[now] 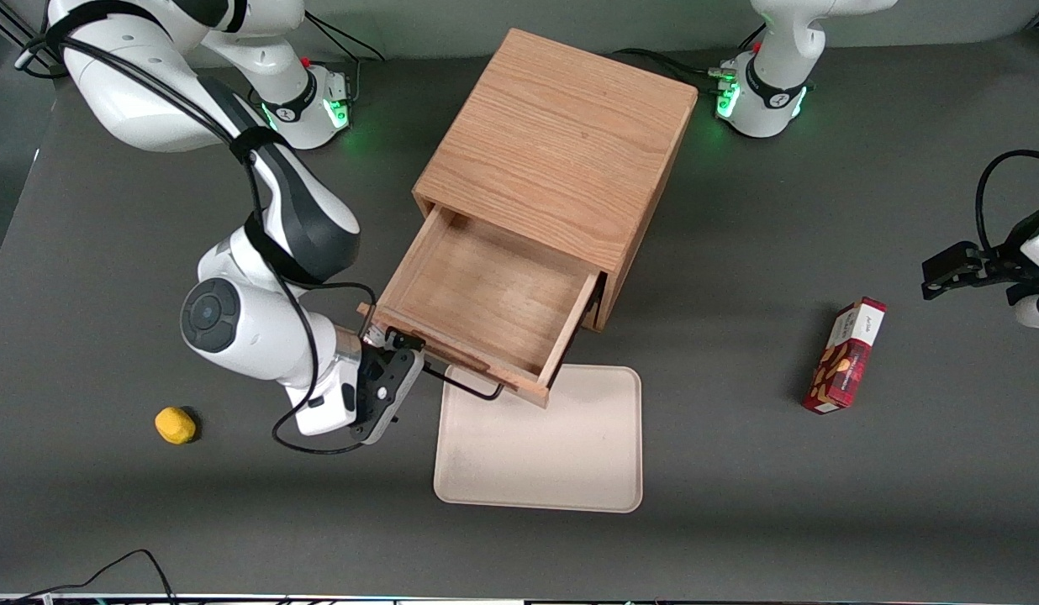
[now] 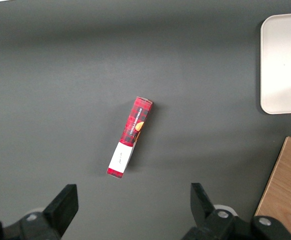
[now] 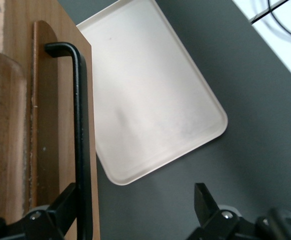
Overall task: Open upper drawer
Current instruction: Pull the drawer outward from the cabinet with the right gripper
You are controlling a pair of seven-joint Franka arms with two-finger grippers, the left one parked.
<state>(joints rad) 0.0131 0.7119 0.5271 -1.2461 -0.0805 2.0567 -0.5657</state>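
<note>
claw (image 3: 135, 210) open beside handle (image 3: 80, 140)

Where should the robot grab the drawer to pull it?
By the thin black handle on the drawer front, coming from the front over the tray. It stands off the wood, leaving finger room. The gripper is open beside it.

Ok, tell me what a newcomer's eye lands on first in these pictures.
The upper drawer stands pulled well out of the oak cabinet, empty, its front overhanging the cream tray. The gripper sits open at the black bar handle. A red snack box lies toward the parked arm's end, a yellow lump toward the working arm's.
</note>
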